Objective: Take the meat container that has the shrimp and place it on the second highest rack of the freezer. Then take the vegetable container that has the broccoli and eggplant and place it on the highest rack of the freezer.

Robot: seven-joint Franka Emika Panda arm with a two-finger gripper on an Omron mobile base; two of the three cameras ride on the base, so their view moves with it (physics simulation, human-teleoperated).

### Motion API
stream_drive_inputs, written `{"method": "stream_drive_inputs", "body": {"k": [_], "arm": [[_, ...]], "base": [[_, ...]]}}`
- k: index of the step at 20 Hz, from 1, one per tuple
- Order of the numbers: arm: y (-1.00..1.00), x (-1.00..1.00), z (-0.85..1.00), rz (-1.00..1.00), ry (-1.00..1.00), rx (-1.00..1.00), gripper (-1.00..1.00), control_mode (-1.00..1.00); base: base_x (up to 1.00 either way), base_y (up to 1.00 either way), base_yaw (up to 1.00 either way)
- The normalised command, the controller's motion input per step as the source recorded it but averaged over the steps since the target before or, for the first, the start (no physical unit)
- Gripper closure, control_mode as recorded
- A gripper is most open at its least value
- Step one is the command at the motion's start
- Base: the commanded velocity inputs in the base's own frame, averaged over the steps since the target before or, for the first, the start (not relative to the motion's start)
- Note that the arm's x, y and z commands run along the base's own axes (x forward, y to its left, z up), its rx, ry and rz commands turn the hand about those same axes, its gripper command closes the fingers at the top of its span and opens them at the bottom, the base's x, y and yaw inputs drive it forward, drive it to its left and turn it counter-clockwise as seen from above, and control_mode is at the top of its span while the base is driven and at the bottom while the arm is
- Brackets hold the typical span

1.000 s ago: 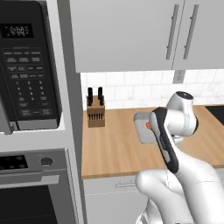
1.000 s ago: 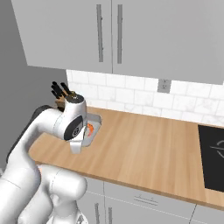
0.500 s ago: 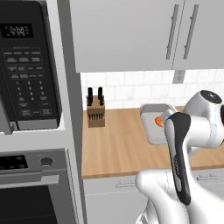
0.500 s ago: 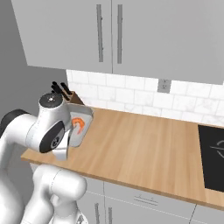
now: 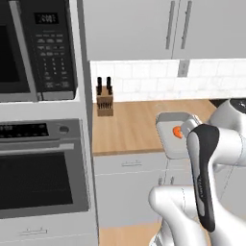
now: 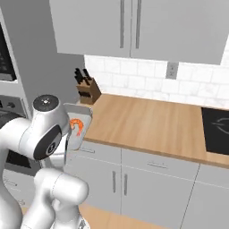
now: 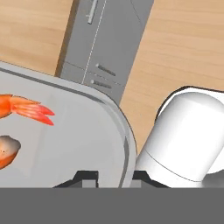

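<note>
Pincer (image 7: 109, 177) clenched on meat container (image 5: 174, 137) rim | shrimp (image 6: 77, 126) inside | knife block (image 5: 104, 102) beyond, on counter (image 6: 147, 125)

White Franka arm, dark joints, folded close over its own base, elbow raised, forearm angled downward. Gripper (image 7: 109, 177) clamped tight on the rim of the grey meat container (image 7: 87, 144), one dark fingertip on each side of the edge. Wrist turned so the hand looks down past the held tray. Hand mostly hidden behind arm links in the left base view.
</note>
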Motion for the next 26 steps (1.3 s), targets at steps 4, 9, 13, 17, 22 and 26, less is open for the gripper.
{"method": "stream_drive_inputs", "body": {"k": [4, 9, 13, 17, 22, 26], "arm": [[0.00, 0.00, 0.00, 0.00, 0.00, 0.00, 1.00, 1.00], [0.00, 0.00, 0.00, 0.00, 0.00, 0.00, 1.00, 1.00], [0.00, 0.00, 0.00, 0.00, 0.00, 0.00, 1.00, 1.00], [0.00, 0.00, 0.00, 0.00, 0.00, 0.00, 1.00, 1.00], [0.00, 0.00, 0.00, 0.00, 0.00, 0.00, 1.00, 1.00], [0.00, 0.00, 0.00, 0.00, 0.00, 0.00, 1.00, 1.00]], "base": [[-0.68, 0.92, 0.00], [-0.18, 1.00, 0.00], [-0.05, 1.00, 0.00], [-0.04, 1.00, -0.02], [-0.06, 1.00, -0.02], [0.00, 1.00, -0.02]]}}
